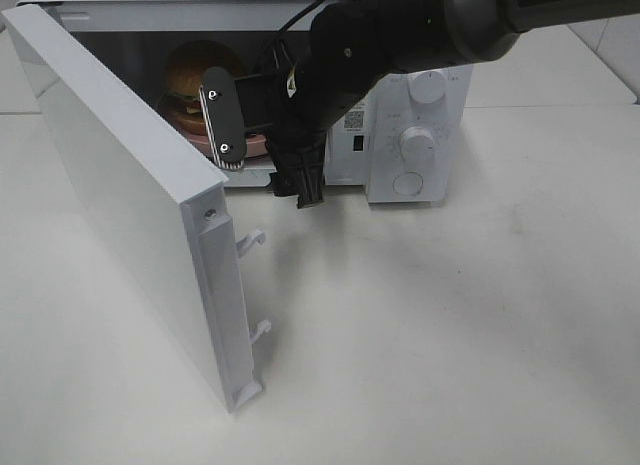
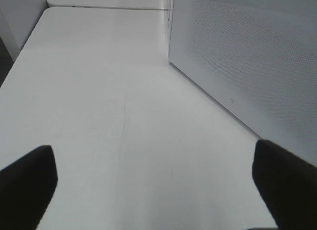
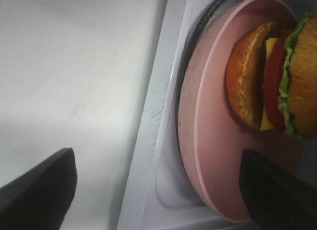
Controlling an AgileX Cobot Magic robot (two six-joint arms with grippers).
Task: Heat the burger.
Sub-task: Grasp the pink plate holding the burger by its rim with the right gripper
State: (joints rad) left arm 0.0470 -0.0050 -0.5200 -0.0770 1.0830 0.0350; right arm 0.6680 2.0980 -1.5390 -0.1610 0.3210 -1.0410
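The burger (image 1: 193, 75) stands on a round pink plate (image 1: 256, 141) inside the open microwave (image 1: 385, 180). In the right wrist view the burger (image 3: 270, 81) shows its bun, tomato, cheese and lettuce, resting on the plate (image 3: 208, 141). My right gripper (image 1: 262, 150) is at the microwave's mouth, just in front of the plate. It is open (image 3: 153, 200), one finger over the plate's rim and the other out over the table, holding nothing. My left gripper (image 2: 156, 190) hangs open above bare table beside the door's outer face.
The microwave door (image 1: 130, 185) swings out wide toward the front left, with latch hooks on its edge. Its perforated outer face (image 2: 247, 67) is close to the left gripper. The control knobs (image 1: 415, 140) sit right of the cavity. White table (image 1: 450, 335) lies in front.
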